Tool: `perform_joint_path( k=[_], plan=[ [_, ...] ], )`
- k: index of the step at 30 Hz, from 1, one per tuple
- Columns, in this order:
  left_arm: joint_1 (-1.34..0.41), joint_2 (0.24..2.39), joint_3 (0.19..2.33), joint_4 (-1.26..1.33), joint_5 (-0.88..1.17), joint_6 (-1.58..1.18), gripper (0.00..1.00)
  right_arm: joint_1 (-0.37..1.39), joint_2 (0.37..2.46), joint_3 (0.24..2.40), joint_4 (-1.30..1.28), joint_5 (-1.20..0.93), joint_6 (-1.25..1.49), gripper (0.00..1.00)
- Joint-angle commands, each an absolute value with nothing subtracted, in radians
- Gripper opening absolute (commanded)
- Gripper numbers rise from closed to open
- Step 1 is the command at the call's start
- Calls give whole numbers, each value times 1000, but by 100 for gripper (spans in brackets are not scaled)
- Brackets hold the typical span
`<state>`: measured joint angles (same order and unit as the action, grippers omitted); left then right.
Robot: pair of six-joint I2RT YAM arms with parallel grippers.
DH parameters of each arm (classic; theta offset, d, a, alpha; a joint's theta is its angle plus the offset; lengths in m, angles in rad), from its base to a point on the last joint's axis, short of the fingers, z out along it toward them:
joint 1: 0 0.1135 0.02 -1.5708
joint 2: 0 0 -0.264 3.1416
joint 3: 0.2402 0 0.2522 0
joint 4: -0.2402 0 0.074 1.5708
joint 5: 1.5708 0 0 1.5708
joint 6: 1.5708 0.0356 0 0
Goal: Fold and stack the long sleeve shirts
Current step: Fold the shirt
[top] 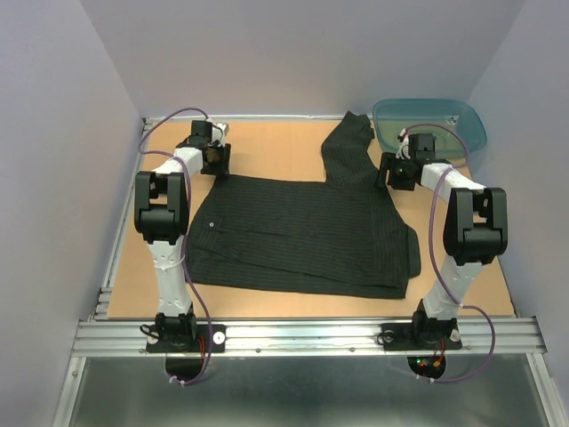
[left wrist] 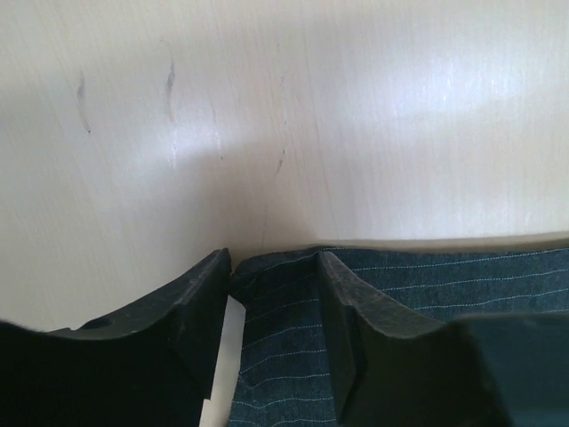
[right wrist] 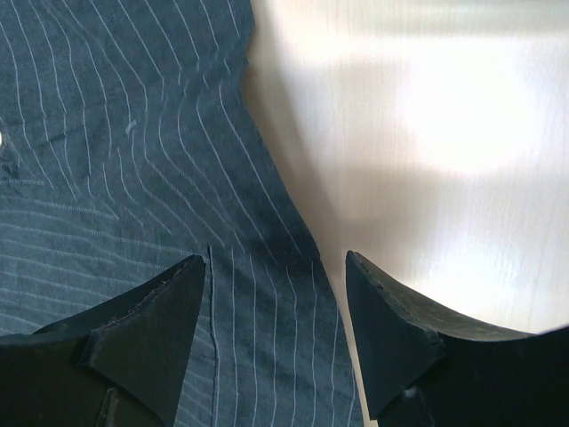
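One black pinstriped long sleeve shirt (top: 302, 236) lies flat across the middle of the table, with one sleeve (top: 348, 147) reaching toward the back. My left gripper (top: 216, 165) is low over the shirt's far left corner. In the left wrist view the left gripper (left wrist: 274, 258) has its jaws apart, straddling that corner of the shirt (left wrist: 444, 276). My right gripper (top: 391, 173) is at the shirt's far right corner, beside the base of the sleeve. In the right wrist view the right gripper (right wrist: 275, 258) stands open, astride the edge of the shirt (right wrist: 107, 133).
A teal plastic tub (top: 431, 120) stands at the back right corner, just behind the right arm. Bare wooden tabletop (top: 276, 147) lies behind the shirt between the two grippers. Grey walls close in the left, back and right sides.
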<state>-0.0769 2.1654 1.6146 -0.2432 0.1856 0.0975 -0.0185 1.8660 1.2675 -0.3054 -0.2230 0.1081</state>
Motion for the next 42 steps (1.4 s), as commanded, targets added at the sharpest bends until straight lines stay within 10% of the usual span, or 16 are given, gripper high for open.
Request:
perform_joint_path(
  k=[1, 12, 17, 24, 42],
  plan=[
    [-74, 2163, 1612, -262, 183, 106, 47, -18, 1902, 1376, -259, -253, 95, 70],
    [-72, 2143, 1589, -267, 149, 107, 0, -17, 2029, 1491, -261, -373, 87, 68],
    [-66, 2134, 1594, -281, 104, 98, 0, -17, 2052, 1519, -262, -410, 80, 53],
    [-48, 2094, 1574, -275, 46, 72, 0, -17, 2036, 1554, -262, -420, 68, 1],
    [-44, 1816, 1336, -167, -112, 3, 0, -17, 1807, 1381, -259, -400, 90, 1]
  ],
)
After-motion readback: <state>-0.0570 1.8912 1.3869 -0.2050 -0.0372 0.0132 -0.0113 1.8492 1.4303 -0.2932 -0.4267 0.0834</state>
